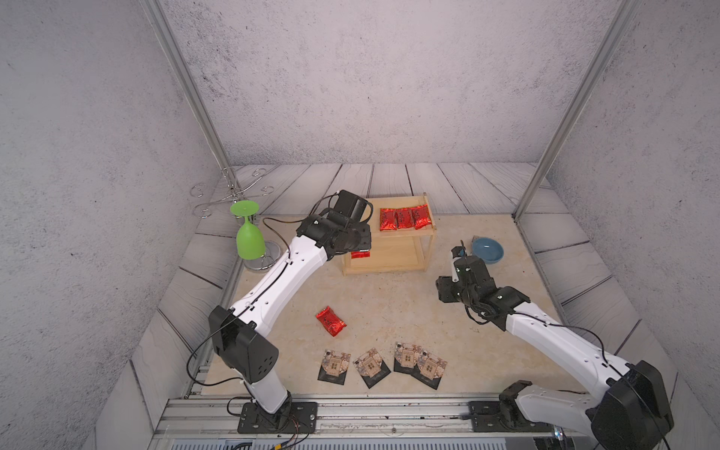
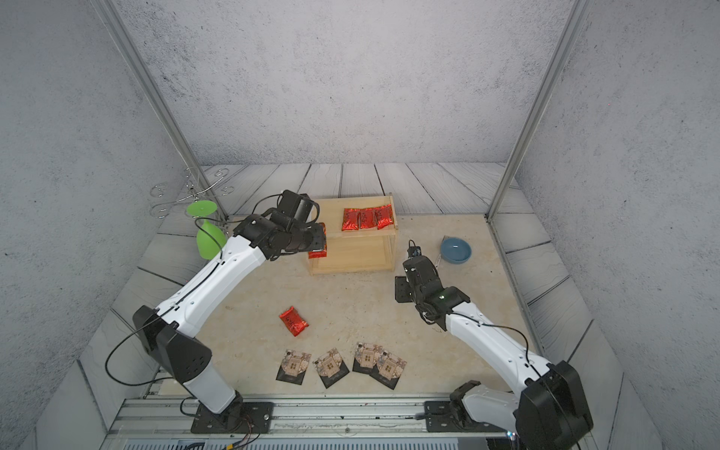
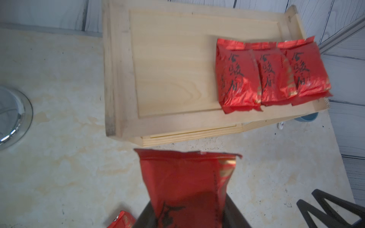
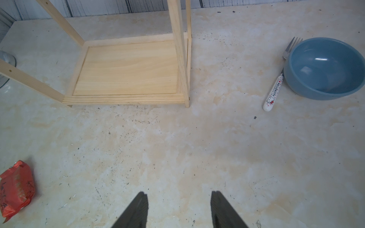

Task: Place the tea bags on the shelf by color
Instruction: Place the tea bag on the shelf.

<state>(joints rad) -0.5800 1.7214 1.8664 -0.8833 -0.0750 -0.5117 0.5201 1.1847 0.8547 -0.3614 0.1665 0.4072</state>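
The light wooden shelf [image 1: 401, 235] stands at the back middle, and three red tea bags [image 1: 405, 217] lie side by side on the right of its top board [image 3: 173, 69]. My left gripper [image 1: 360, 249] hovers at the shelf's front left corner, shut on another red tea bag [image 3: 185, 181] that sticks out past its jaws. A loose red tea bag [image 1: 330, 321] lies mid-table. Several black tea bags [image 1: 380, 366] lie in a row near the front edge. Right of the shelf, my right gripper [image 4: 178, 194] hangs open and empty. The lower board [image 4: 128, 69] is bare.
A green glass [image 1: 249, 237] hangs upside down on a chrome wire rack [image 1: 265, 259] left of the shelf, close to my left arm. A blue bowl [image 1: 487, 250] with a white-handled fork [image 4: 276, 84] beside it sits right of the shelf, just beyond my right gripper.
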